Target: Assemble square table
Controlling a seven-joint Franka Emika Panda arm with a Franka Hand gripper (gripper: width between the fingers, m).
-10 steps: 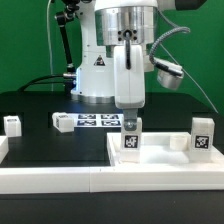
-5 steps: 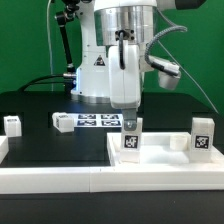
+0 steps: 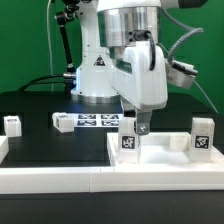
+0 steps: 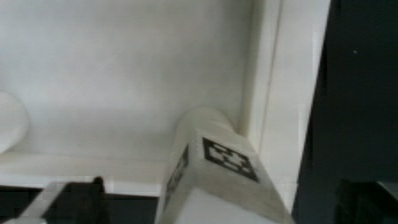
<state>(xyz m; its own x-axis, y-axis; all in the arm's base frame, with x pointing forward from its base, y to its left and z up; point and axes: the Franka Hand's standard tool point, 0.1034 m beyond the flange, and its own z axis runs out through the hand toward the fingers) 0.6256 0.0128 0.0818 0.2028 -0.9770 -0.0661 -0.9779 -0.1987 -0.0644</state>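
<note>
1. One short white plastic block leg (image 3: pixel 130 140) stands upright in the large white square tray-like tabletop (image 3: pixel 160 172), in one corner.
2. My gripper (image 3: pixel 141 125) tilts just above it, jaws apart, holding nothing.

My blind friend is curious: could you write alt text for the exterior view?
A robot gripper tilts over a tagged white leg standing on the white tabletop. Another leg stands at the exterior view's right; two more legs sit on the black table.
</note>
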